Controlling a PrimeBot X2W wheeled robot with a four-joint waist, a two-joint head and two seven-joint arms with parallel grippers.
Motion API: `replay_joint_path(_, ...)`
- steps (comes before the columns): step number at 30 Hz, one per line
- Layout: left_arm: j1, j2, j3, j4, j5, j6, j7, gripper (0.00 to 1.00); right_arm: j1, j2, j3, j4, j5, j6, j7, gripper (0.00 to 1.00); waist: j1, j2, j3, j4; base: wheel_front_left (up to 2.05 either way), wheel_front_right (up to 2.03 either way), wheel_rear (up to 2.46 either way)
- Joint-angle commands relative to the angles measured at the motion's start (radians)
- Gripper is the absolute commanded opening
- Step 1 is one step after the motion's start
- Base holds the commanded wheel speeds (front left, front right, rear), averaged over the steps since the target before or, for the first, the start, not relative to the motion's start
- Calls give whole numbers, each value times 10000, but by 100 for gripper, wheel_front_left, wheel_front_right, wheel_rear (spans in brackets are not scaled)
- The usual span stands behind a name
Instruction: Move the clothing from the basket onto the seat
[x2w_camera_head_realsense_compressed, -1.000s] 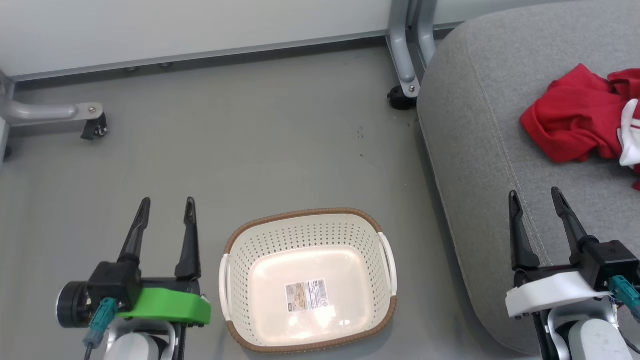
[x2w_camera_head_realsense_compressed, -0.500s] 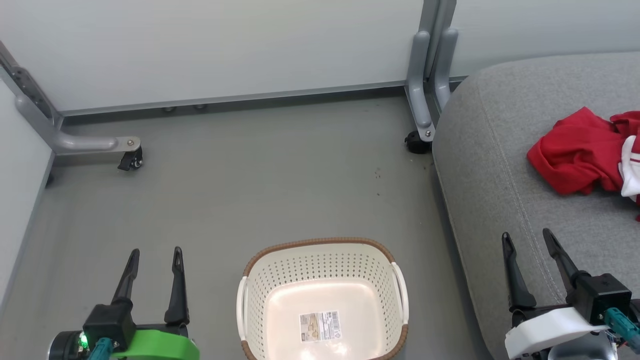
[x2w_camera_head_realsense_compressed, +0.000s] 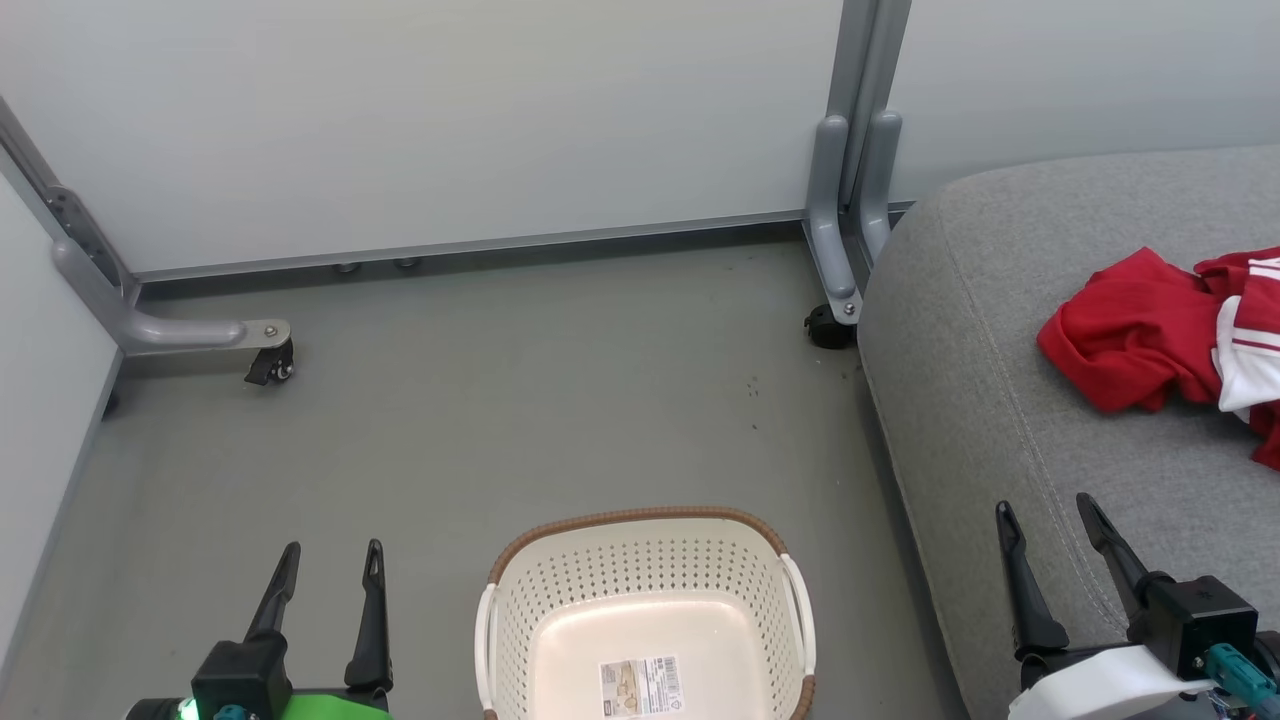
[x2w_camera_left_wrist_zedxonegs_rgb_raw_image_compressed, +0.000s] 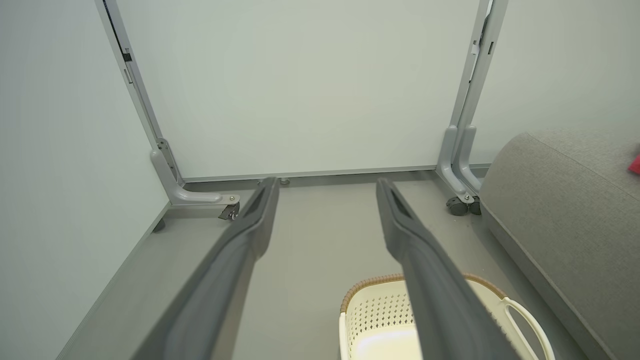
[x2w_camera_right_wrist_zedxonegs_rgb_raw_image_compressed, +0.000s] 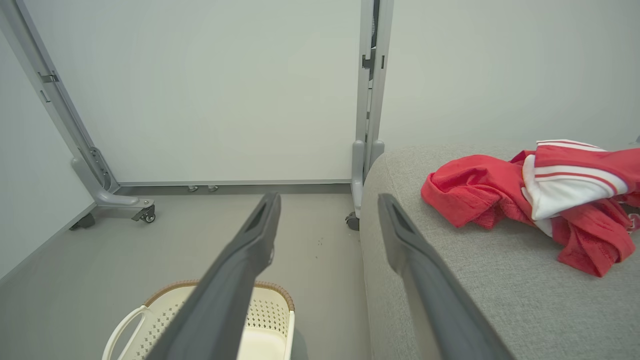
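The red clothing (x2w_camera_head_realsense_compressed: 1150, 335) with white stripe trim lies crumpled on the grey seat (x2w_camera_head_realsense_compressed: 1000, 350) at the right; it also shows in the right wrist view (x2w_camera_right_wrist_zedxonegs_rgb_raw_image_compressed: 540, 195) on the seat (x2w_camera_right_wrist_zedxonegs_rgb_raw_image_compressed: 475, 285). The cream basket (x2w_camera_head_realsense_compressed: 650, 610) with a brown rim stands on the floor at the bottom centre, with nothing in it but a label sticker. My left gripper (x2w_camera_head_realsense_compressed: 330, 560) is open, left of the basket. My right gripper (x2w_camera_head_realsense_compressed: 1045, 515) is open over the seat's near edge, well short of the clothing. The basket shows low in the left wrist view (x2w_camera_left_wrist_zedxonegs_rgb_raw_image_compressed: 380, 315) and in the right wrist view (x2w_camera_right_wrist_zedxonegs_rgb_raw_image_compressed: 270, 310).
A pale partition wall (x2w_camera_head_realsense_compressed: 450, 120) runs across the back on grey metal legs with castors (x2w_camera_head_realsense_compressed: 270, 365) (x2w_camera_head_realsense_compressed: 828, 325). Another panel (x2w_camera_head_realsense_compressed: 40, 420) closes the left side. Grey floor (x2w_camera_head_realsense_compressed: 550, 400) lies between the wall, basket and seat.
The head camera has tilted up, so basket and both grippers sit lower in the picture and more wall shows. Both grippers stay open with nothing in them.
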Motion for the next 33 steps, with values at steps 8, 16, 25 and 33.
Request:
replay_joint_path(8,79,-118,92,127,229,-104,-33,100,51,-19,11,-80,93,-13,43,100,1,0,20,11,0,0,0)
replay_joint_path(16,-42,-181,183,232,296,-208,-33,100,36,-19,9,-93,111,-13,82,100,1,0,34,18,0,0,0)
replay_joint_path(25,-49,-296,156,476,203,-231,84,0,28,36,37,79,176,0,81,0,1,0,43,53,0,0,0)
replay_joint_path(33,-298,-326,395,527,-1411,-302,543,0,-302,-87,74,426,2022,-1,171,0,1,0,57,64,0,0,0)
